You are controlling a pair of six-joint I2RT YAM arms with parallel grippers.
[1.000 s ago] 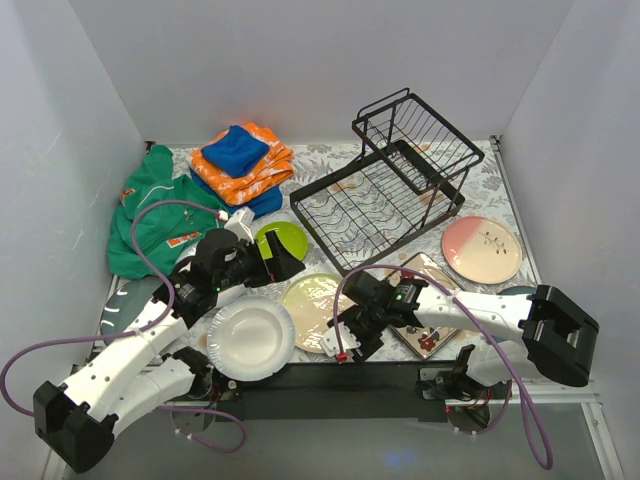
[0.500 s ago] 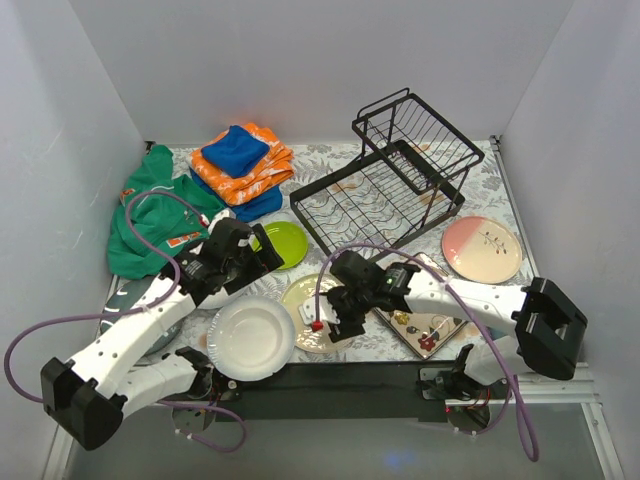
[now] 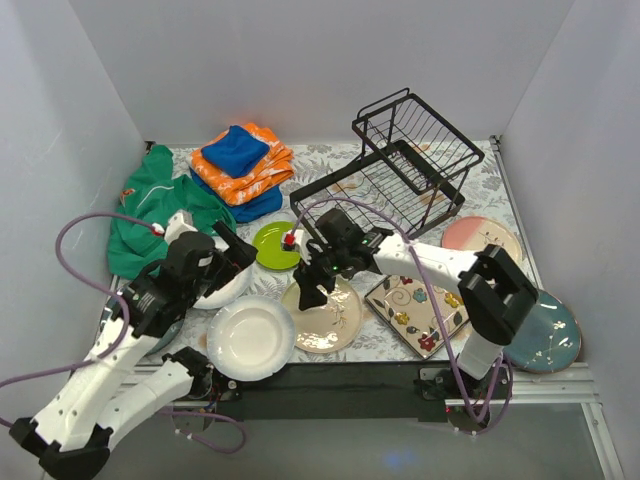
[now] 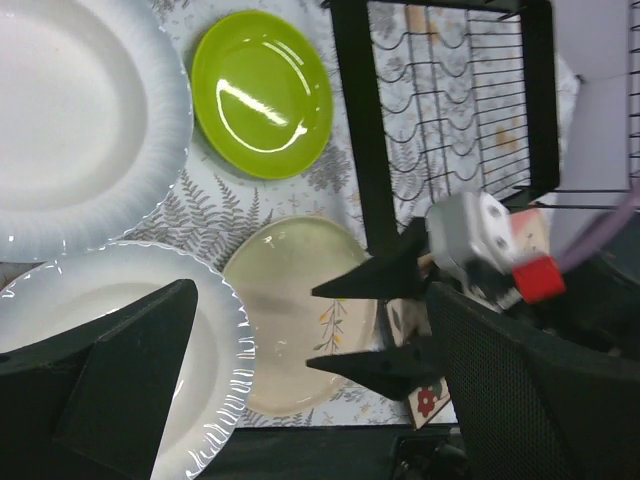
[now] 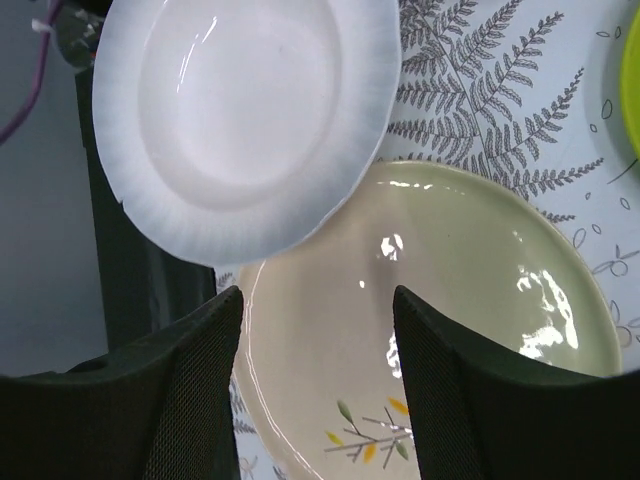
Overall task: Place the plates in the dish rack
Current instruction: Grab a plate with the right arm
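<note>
Now we see the glossy cream-green floral plate (image 5: 450,300) lying flat just beside a white plate (image 5: 240,110), our right gripper (image 5: 315,300) part-open and empty above it, left gripper (image 4: 310,300) wide open, also empty.

Bright, even light is cast from above, with soft shadows on the tabletop (image 3: 500,185). Glare is seen on the lime green plate (image 4: 262,95) and cream-green floral plate (image 5: 440,290); the fingers (image 5: 185,400) of the right gripper (image 5: 315,295) are rendered blurred.

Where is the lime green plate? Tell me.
Top view: the lime green plate lies left of centre, behind the cream-green floral plate, beside the dish rack's left corner.
</note>
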